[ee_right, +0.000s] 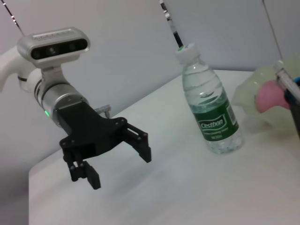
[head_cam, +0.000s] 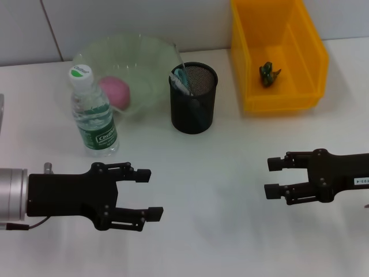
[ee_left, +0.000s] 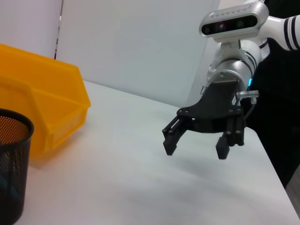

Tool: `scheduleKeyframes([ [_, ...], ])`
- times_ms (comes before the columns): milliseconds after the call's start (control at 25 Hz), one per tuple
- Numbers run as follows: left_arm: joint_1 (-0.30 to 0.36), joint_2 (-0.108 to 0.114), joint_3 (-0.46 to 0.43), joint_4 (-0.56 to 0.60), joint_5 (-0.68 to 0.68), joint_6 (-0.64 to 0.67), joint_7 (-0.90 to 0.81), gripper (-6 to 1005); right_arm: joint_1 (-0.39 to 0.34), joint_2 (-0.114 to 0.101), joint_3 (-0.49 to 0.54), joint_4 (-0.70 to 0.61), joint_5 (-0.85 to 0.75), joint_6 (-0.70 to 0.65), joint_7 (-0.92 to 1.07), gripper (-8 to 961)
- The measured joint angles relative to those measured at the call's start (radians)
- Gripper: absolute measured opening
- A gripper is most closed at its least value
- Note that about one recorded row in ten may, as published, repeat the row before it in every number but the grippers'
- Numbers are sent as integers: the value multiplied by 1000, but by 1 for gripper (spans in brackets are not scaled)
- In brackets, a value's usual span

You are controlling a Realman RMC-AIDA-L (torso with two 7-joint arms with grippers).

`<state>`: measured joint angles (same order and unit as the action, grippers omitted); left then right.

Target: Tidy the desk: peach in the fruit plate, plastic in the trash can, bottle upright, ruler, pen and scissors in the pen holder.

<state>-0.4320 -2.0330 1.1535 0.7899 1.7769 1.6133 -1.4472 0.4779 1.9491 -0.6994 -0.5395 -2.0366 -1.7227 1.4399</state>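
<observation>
Pen holder (head_cam: 193, 98) contents indistinct — ruler, pen, scissors not separable, small green scrap (head_cam: 268, 74) in yellow bin (head_cam: 308, 52) unidentifiable

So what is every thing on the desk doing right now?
Bottle: standing upright, cap on.
Peach: lying in the fruit plate.
Pen holder: upright, with items sticking out of it.
Trash can: holds a small dark green scrap.
Left gripper: open, holding nothing.
Right gripper: open, holding nothing.
</observation>
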Motion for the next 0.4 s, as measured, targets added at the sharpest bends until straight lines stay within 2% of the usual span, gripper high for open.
scheduleKeyframes([
  [160,-6,-3,-10,3,6,-2,-2,846,0,0,6,1,0,0,0,819],
  [400,-6,7,-22,0,6,7,1,846,0,2,7,0,3,0,-1,819],
])
